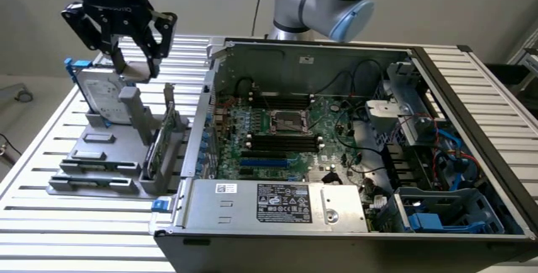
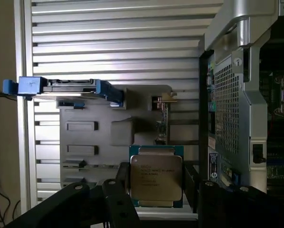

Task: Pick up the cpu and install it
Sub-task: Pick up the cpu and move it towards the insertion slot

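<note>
Nearest in the exterior view, a silver power supply (image 1: pixel 278 205) was seen at the lower front of an open computer case (image 1: pixel 336 55). Behind it, in the middle of the frame, a green motherboard (image 1: pixel 336 118) was laid flat inside the case, with an uncovered socket (image 1: pixel 286 121) at its centre. To the exterior view's left of the case, a grey holder (image 1: pixel 92 181) was set on the slatted table (image 1: pixel 67 222). At the holder's far end, a hard drive in a blue frame (image 1: pixel 101 93) was stood upright.

Above that drive, in the upper left of the frame, the black hand (image 1: pixel 135 70) was held high over the holder. In the wrist view, the cpu (image 2: pixel 156 175) was seen with its shiny lettered top facing the camera. It was clamped between the dark fingers (image 2: pixel 116 199), so the hand was clenched on it. It was held well apart from the socket, with the holder (image 2: pixel 85 142) and the drive (image 2: pixel 61 86) beyond it. Farthest back, the arm (image 1: pixel 324 2) was seen at the top of the frame, behind the case.
</note>
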`<state>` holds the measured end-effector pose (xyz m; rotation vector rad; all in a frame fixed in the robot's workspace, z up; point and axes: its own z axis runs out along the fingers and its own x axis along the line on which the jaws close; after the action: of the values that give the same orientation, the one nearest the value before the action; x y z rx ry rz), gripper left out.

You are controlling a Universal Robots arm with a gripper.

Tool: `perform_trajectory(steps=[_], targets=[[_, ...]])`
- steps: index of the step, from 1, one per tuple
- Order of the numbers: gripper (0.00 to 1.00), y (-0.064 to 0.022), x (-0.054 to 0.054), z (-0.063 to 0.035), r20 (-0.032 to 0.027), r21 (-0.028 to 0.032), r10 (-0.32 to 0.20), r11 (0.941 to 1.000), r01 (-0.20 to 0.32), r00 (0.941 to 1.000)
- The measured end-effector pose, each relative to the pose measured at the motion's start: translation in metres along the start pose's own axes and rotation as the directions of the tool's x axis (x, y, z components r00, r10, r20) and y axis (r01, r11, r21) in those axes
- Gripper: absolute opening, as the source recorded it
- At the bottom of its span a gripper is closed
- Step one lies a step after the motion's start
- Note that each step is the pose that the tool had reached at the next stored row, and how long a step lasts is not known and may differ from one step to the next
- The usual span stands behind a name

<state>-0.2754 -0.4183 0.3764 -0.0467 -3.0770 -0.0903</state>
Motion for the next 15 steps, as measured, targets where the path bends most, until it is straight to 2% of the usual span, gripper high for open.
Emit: perform_trajectory(steps=[15], targets=[[0.55,0.0026,-0.068,-0.0111,-0.005,0.0002,0.0,1.0,0.0,1.0]])
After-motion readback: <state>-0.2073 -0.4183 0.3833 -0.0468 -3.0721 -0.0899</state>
